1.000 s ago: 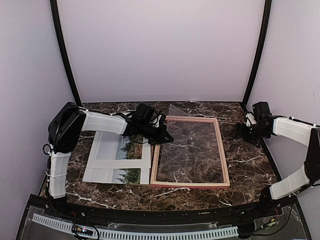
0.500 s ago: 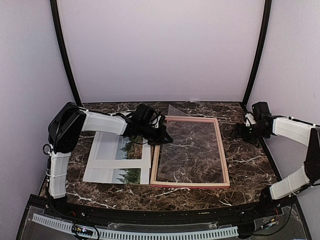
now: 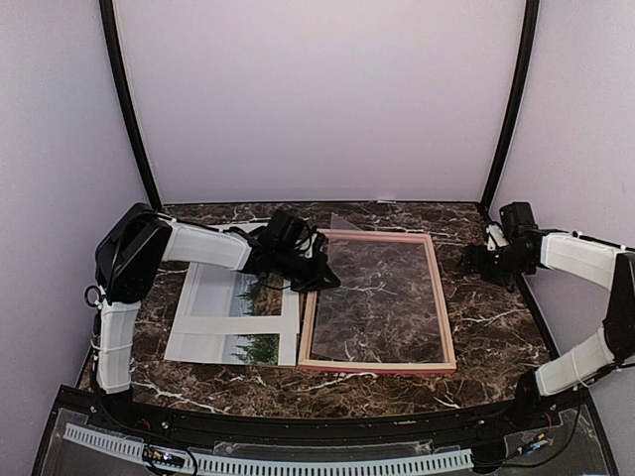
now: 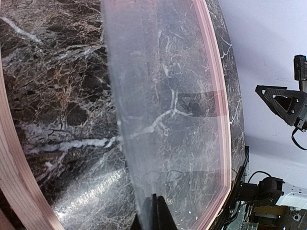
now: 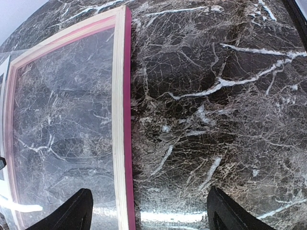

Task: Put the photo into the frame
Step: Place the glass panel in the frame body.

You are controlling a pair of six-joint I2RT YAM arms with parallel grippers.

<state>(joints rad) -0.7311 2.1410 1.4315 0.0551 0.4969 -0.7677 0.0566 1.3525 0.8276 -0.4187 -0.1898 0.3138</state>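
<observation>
Frame (image 3: 377, 368): thin rectangular wood, pale face, pink-red sides. It lies flat on the dark marble table (image 3: 496, 327), and the marble shows through its opening.

Left gripper (image 3: 316, 278): at the frame's far-left corner, over the left rail.
- The left wrist view shows the jaws pressed together (image 4: 153, 215), pinching the edge of a clear plastic sheet (image 4: 163, 120).
- The sheet slants across the frame's opening, from the grip toward the far rail.
- One sheet corner (image 3: 347, 224) pokes up past the frame's far rail.
- The frame's pink rim (image 4: 211, 96) shows through and beside the sheet.

Right gripper (image 3: 476, 260): off the frame's far-right corner, apart from it and above bare table.
- In the right wrist view the two black fingers (image 5: 76, 211) stand wide apart (image 5: 148, 213), with the frame's right rail and marble showing between them.
- The frame's right rail (image 5: 122, 120) runs just left of centre in that view.
- It holds nothing and touches nothing.

Photo (image 3: 260, 296): paper print with dark conifers, grass and pale sky.
- It lies flat just left of the frame, outside it.
- A white mat board (image 3: 203, 307) covers it, so the print shows only through the mat's windows.
- The mat's right edge sits right beside the frame's left rail; whether the two touch, I cannot tell.
</observation>
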